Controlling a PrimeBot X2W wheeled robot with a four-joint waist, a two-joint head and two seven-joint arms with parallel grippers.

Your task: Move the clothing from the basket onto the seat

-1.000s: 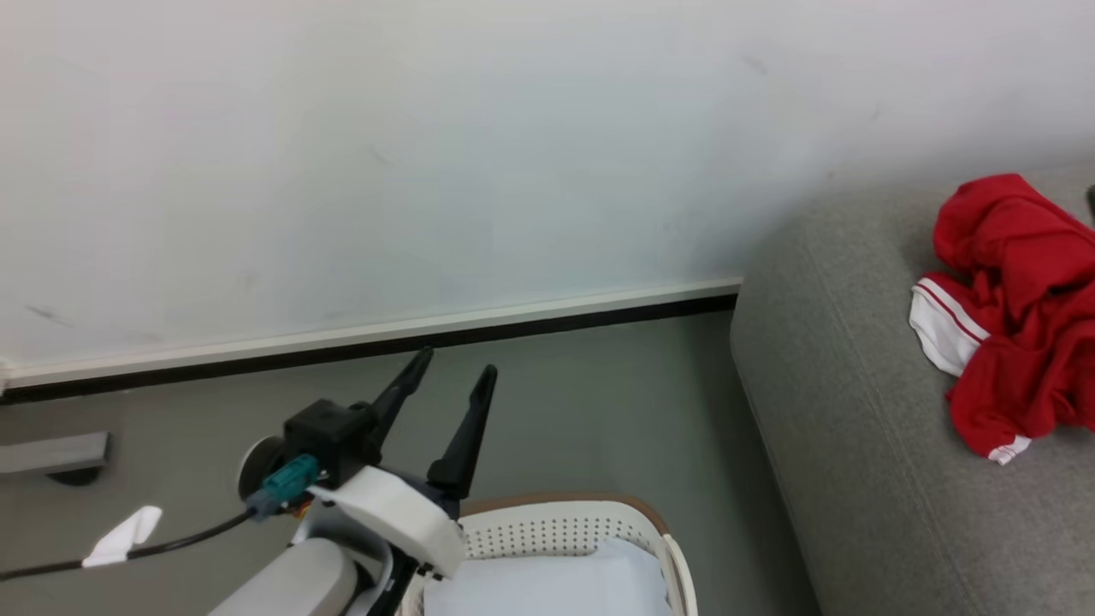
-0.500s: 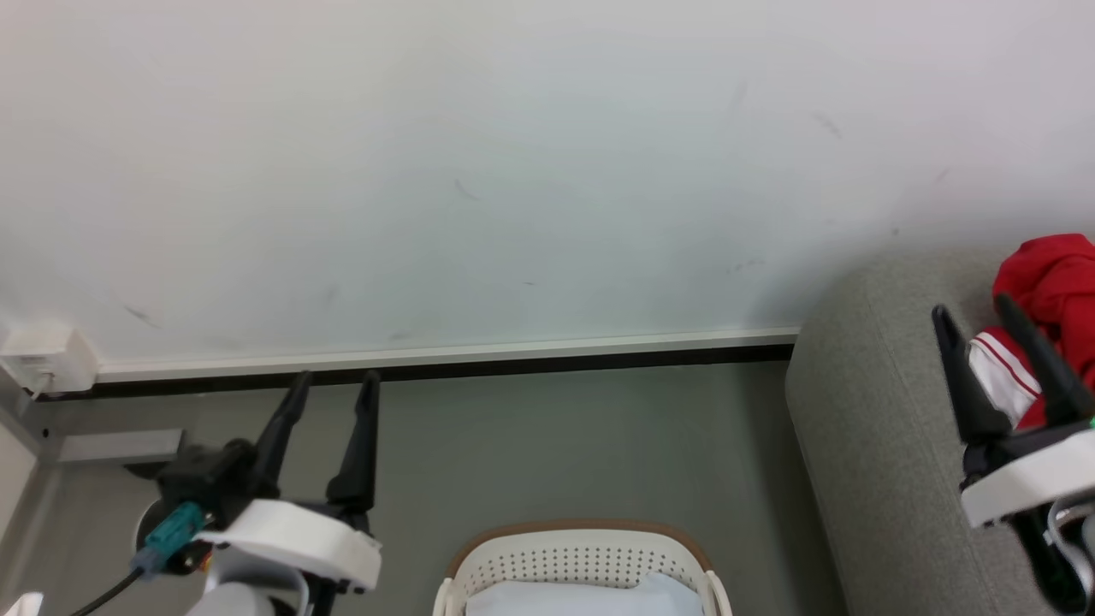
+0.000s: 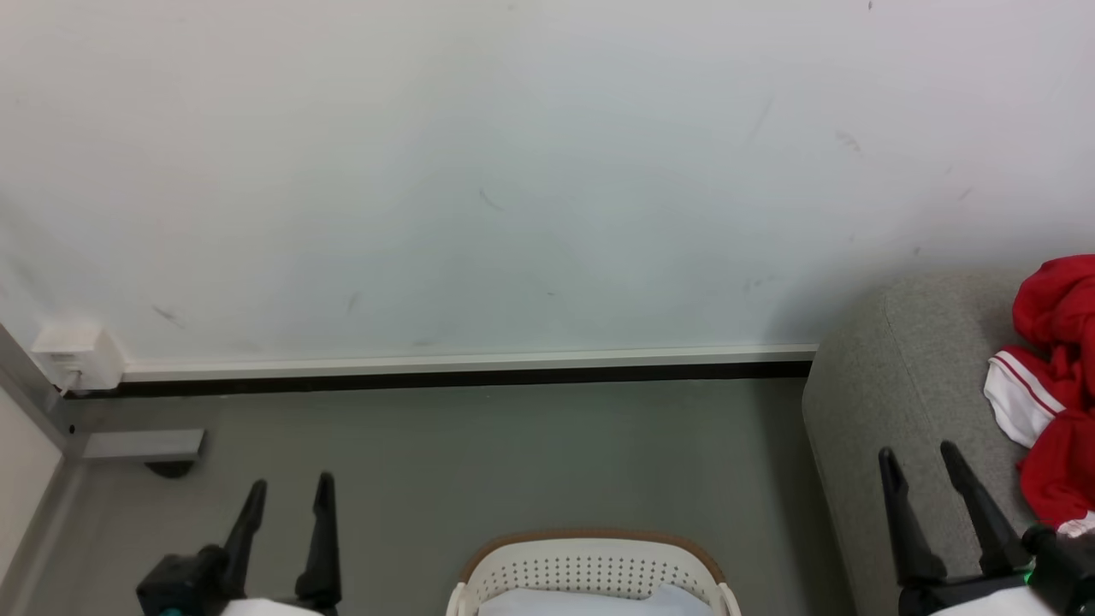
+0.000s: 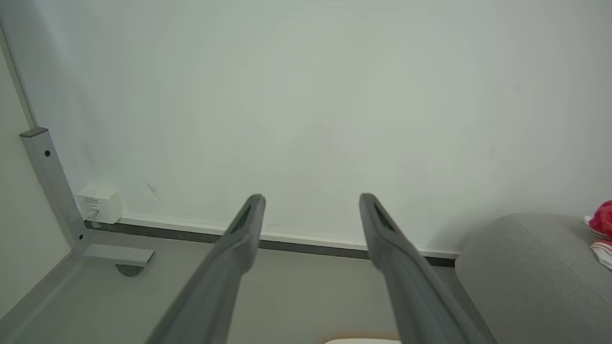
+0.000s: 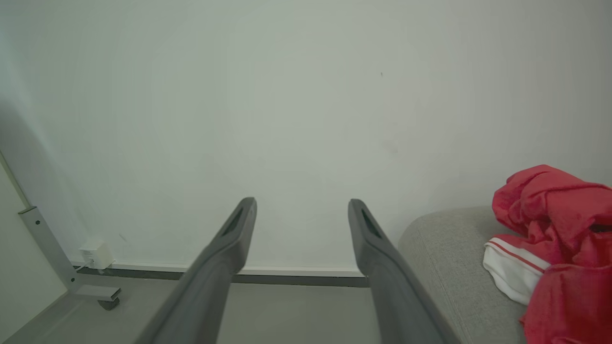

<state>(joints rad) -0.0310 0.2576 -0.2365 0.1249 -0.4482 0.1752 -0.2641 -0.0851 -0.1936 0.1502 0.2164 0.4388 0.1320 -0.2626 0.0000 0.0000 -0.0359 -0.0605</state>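
I have both arms low in the head view, fingers pointing up toward the wall (image 3: 513, 171). My left gripper (image 3: 291, 481) stands wide open with nothing between its fingers, and my right gripper (image 3: 917, 451) is the same, spread and empty. The clothing (image 3: 1056, 385) (red, with a white striped cuff showing) lies bunched on the seat (image 3: 907, 376), just to the right of the right gripper and clear of its fingers. The basket (image 3: 590, 569) sits on the floor between my two grippers, with a pale sheet (image 3: 599, 604) lying in it.
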